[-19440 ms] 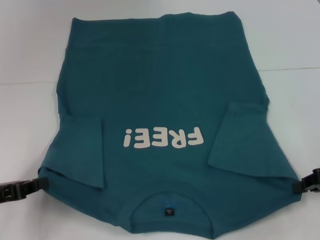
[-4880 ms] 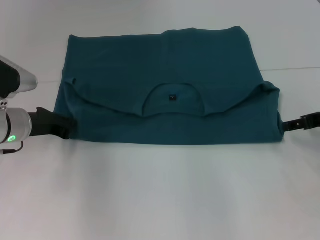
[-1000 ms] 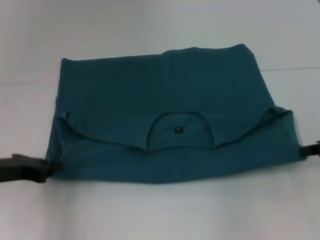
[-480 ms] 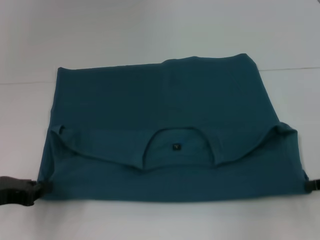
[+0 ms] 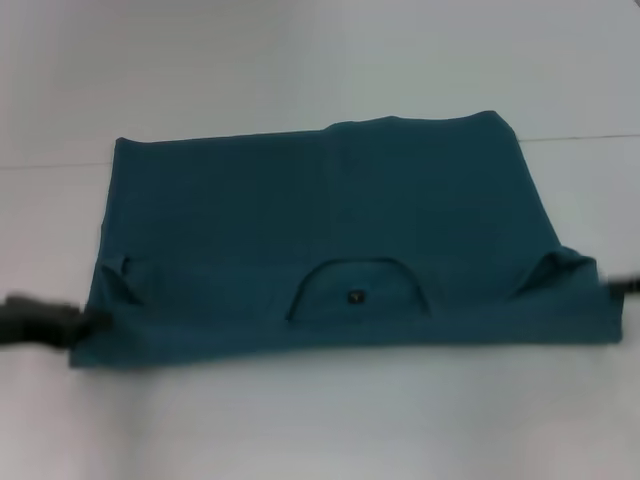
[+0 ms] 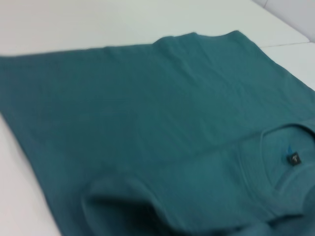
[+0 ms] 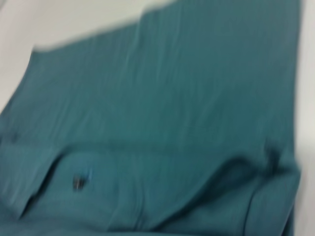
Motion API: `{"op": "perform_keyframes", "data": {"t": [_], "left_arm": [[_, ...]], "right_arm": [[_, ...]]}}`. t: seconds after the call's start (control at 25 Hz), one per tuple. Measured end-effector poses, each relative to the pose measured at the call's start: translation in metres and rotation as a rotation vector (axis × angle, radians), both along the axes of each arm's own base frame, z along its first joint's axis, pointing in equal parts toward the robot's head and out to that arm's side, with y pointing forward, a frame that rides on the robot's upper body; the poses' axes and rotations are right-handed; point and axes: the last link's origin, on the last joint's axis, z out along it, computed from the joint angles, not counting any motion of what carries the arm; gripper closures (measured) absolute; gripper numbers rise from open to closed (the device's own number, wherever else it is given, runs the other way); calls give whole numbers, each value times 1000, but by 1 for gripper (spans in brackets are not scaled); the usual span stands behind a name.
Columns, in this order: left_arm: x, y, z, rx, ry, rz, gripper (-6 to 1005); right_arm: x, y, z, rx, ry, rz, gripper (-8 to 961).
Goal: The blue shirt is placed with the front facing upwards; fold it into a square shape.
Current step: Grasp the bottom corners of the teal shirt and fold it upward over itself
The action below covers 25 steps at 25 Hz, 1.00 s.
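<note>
Your white table (image 5: 320,50) fills the head view; a faint seam crosses it from 9 to 3 o'clock behind the cloth.

The blue shirt (image 5: 330,220) lies flat at centre, folded once across: near half doubled back over the far half, the fold line running along the 6 o'clock edge. No lettering shows on the upward face. Far hem sits toward 12 o'clock. The neckline arc (image 5: 357,290), with its small dark label (image 5: 353,296), opens toward 6 o'clock just inside the folded edge. Small puckers of cloth stand at the two near corners, 8 and 4 o'clock.

Left gripper (image 5: 80,325) is at the shirt's 8 o'clock corner, touching the cloth; its jaws are clenched. Right gripper (image 5: 620,288) is at the 4 o'clock corner, barely in view at the edge; its jaws are likewise clenched.

Both wrist views show cloth and white table: left wrist, shirt (image 6: 147,123) and label (image 6: 294,159).
</note>
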Motion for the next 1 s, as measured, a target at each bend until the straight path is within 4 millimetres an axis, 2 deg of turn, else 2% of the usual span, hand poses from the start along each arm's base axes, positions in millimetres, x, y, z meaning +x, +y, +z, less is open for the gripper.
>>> {"op": "perform_keyframes", "data": {"t": [0.04, 0.08, 0.2, 0.28, 0.4, 0.56, 0.72, 0.84, 1.0], "left_arm": [[5, 8, 3, 1, 7, -16, 992], [13, 20, 9, 3, 17, -40, 992], [29, 42, 21, 8, 30, -75, 992], [37, 48, 26, 16, 32, -92, 993], [37, 44, 28, 25, 32, -92, 993], [27, 28, 24, 26, 21, -64, 993], [24, 19, 25, 21, 2, -52, 993], [27, 19, 31, 33, -6, -51, 993], [42, 26, 42, 56, -2, -87, 993]], "right_arm": [[-11, 18, 13, 30, -17, 23, 942], [-11, 18, 13, 30, -17, 23, 942], [-31, 38, 34, 66, -37, 63, 942], [-41, 42, 43, 78, -42, 81, 941], [-43, 33, 42, 63, -22, 82, 941], [-30, 13, 30, 24, 18, 56, 941], [-20, 1, 32, 17, 22, 34, 941], [-22, -2, 39, 30, 48, 49, 941], [-36, 4, 53, 70, 71, 105, 941]]}}
